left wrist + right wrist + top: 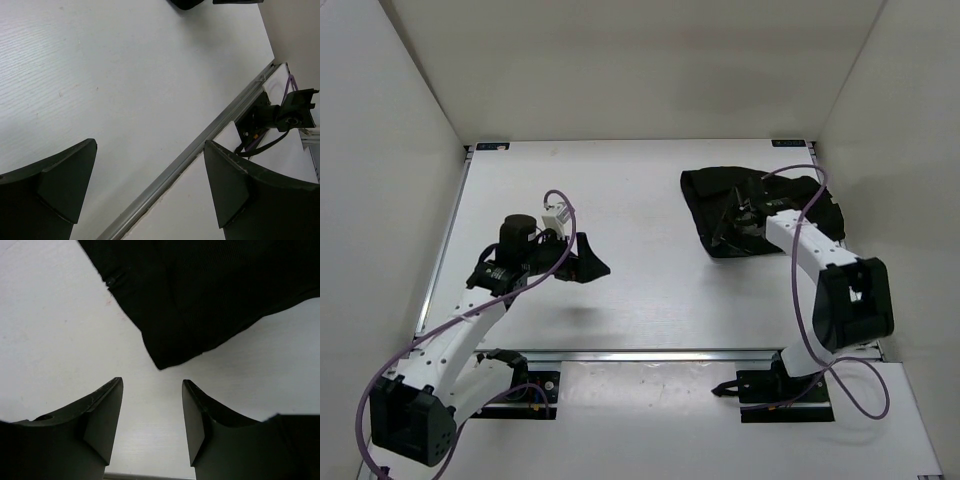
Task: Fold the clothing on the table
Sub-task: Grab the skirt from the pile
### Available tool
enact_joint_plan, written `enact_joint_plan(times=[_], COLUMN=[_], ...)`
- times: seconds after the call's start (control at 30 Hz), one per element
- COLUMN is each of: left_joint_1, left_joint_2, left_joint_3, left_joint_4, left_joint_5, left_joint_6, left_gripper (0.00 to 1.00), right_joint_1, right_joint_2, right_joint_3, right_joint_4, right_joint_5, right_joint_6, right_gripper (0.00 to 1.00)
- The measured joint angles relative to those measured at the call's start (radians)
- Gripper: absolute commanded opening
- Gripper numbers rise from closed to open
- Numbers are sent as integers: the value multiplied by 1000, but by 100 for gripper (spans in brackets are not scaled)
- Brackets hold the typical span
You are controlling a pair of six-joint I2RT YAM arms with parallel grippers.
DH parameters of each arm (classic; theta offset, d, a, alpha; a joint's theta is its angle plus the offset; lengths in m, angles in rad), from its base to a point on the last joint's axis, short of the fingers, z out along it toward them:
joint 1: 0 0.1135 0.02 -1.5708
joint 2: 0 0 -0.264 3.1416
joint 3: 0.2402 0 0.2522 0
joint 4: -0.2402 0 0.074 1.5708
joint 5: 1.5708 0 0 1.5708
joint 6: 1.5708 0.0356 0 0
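Note:
The black clothing (710,195) lies crumpled at the back right of the white table (630,190). My right gripper (728,230) hovers over the garment's near-left part. In the right wrist view the right gripper (152,381) is open, with bare tabletop between its fingers and a rounded corner of the clothing (200,290) just beyond the tips, not touching them. My left gripper (586,262) hangs over the left middle of the table, far from the garment. The left wrist view shows the left gripper (150,145) wide open and holding nothing.
A silver rail (650,353) runs along the table's near edge, also seen as a rail (225,117) under the left gripper. The right arm's base mount (280,112) and purple cable sit beyond it. White walls enclose the left, back and right sides.

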Motion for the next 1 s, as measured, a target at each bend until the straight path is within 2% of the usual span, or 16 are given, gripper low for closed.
enact_joint_plan(times=[0.2,0.37,0.43,0.47,0.53,0.57,0.67,0.7,0.73,0.8,0.83,0.87,0.9,1.0], left_joint_1=[8,28,35,38,38,37,19,4,-14,-52,-72,-90,-108,-147], left_joint_2=[33,53,55,57,67,77,144,182,222,300,341,381,423,558], left_joint_3=[-26,-32,-34,-35,-35,-35,-29,-19,-5,35,64,99,138,270], left_joint_4=[20,20,20,21,32,40,64,69,71,76,87,95,114,173], left_joint_5=[-6,-10,-11,-13,-10,-4,16,21,22,18,16,14,13,-1], left_joint_6=[11,34,41,44,48,48,40,38,32,25,19,12,4,-31], left_gripper=[99,99,99,99,98,95,74,58,32,9,10,24,34,41], right_joint_1=[-5,-40,-53,-58,-68,-73,-77,-76,-77,-83,-87,-96,-110,-185], right_joint_2=[141,204,222,225,225,222,197,173,137,29,-36,-102,-167,-351], right_joint_3=[101,155,154,147,125,109,58,34,0,-89,-136,-176,-215,-312], right_joint_4=[-21,-26,-34,-31,-28,-22,-21,-19,-18,-14,-18,-30,-34,-32], right_joint_5=[71,101,105,105,97,93,92,93,92,82,74,67,58,11], right_joint_6=[71,112,117,116,114,114,114,113,111,109,108,108,110,119], right_gripper=[51,47,27,1,0,0,0,0,0,0,0,0,0,0])
